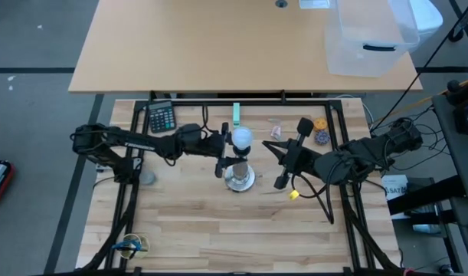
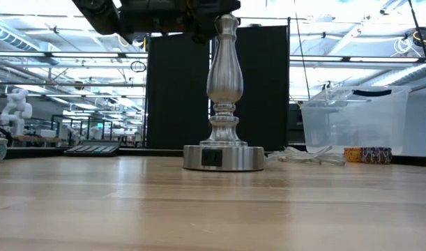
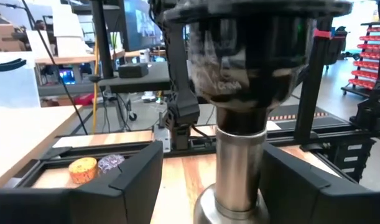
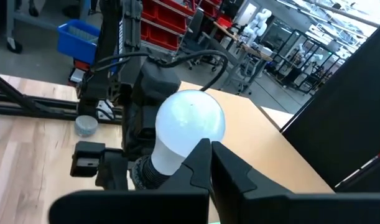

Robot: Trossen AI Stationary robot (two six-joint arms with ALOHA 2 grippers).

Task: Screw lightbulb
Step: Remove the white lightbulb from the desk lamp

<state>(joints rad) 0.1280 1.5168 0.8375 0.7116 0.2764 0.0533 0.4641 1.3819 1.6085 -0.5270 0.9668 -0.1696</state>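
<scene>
Your left tool (image 1: 222, 162) straddles the lamp stand (image 1: 239, 178), jaws wide; right tool (image 1: 286, 169) pinched empty. The lightbulb (image 1: 240, 138) looks light, slick, fragile; cup the globe gently.

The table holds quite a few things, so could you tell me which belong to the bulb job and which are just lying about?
For the job:
lightbulb
silver lamp stand
left gripper, fingers either side of the stand

Lying about:
calculator
green piece
clear plastic bin
</scene>
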